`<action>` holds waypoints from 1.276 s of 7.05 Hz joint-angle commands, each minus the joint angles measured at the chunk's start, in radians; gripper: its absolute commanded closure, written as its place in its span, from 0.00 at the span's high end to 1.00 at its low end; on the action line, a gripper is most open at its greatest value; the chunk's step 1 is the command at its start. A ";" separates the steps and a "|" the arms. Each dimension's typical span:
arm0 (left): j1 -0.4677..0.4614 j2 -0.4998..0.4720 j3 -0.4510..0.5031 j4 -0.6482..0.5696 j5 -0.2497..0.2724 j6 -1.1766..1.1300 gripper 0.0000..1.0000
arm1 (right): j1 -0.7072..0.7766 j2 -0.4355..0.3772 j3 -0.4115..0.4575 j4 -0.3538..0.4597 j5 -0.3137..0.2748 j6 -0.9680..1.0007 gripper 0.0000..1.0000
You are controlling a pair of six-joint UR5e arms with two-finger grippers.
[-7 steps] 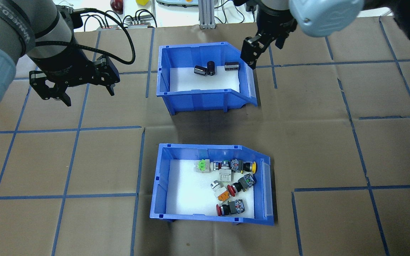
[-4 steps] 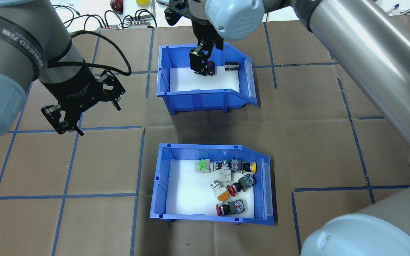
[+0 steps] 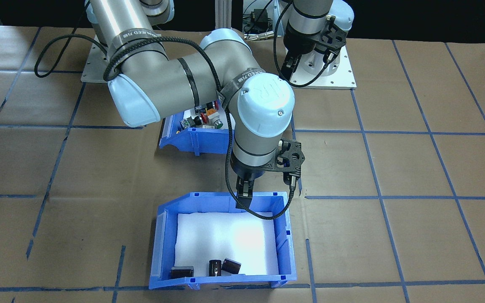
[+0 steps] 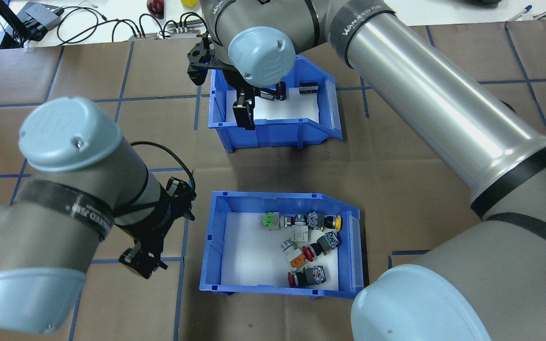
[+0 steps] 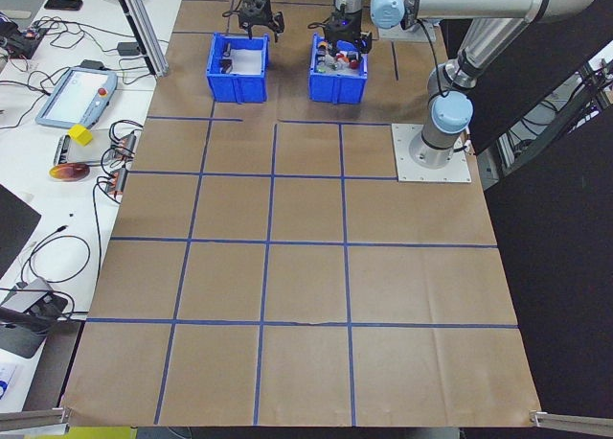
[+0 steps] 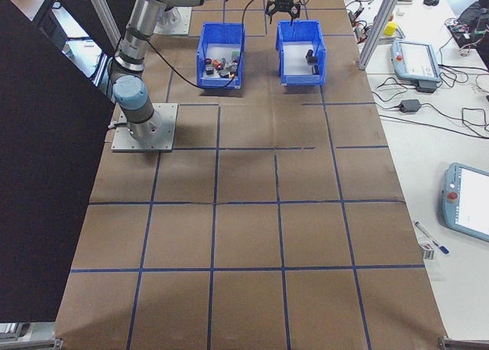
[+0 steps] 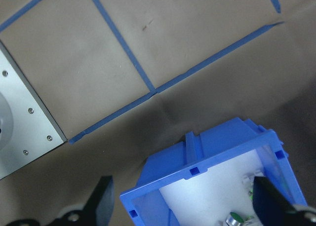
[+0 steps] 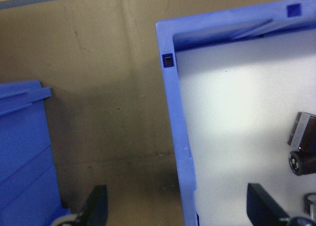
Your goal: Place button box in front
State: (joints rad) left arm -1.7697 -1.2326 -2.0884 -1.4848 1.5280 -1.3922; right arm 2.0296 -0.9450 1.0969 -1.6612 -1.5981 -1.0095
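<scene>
The button box (image 4: 216, 246), a blue bin with white foam and coloured push-buttons (image 4: 308, 241), sits on the paper nearer the robot; my right arm hides most of it in the front-facing view (image 3: 183, 136). My left gripper (image 4: 157, 232) hovers open just left of it, and its wrist view shows the box's corner (image 7: 197, 171) between the spread fingers (image 7: 103, 201). My right gripper (image 4: 244, 113) is open, and its fingers (image 8: 94, 206) straddle the near wall (image 8: 177, 137) of the farther blue bin.
The farther blue bin (image 4: 273, 128) holds three dark cylinders (image 3: 211, 267) on white foam. Cables and small devices (image 4: 168, 28) line the table's far edge. My left arm's base plate (image 7: 19, 122) lies close by. Blue tape lines cross the brown paper.
My right gripper crossed from the far bin's right side, over the cylinders, to its near wall. My left arm swung toward the robot, to the button box's left side.
</scene>
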 commanded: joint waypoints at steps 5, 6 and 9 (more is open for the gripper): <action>-0.247 -0.004 -0.255 0.301 -0.089 -0.485 0.96 | -0.009 0.017 0.179 -0.261 -0.011 -0.104 0.74; -0.272 -0.031 -0.249 0.322 -0.088 -0.520 0.96 | -0.009 0.017 0.178 -0.261 -0.013 -0.106 0.53; -0.283 -0.047 -0.245 0.374 -0.080 -0.545 0.95 | -0.008 0.011 0.156 -0.264 -0.035 -0.100 0.15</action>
State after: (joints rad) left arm -2.0482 -1.2739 -2.3348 -1.1284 1.4450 -1.9310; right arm 2.0245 -0.9312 1.2613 -1.9224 -1.6161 -1.1117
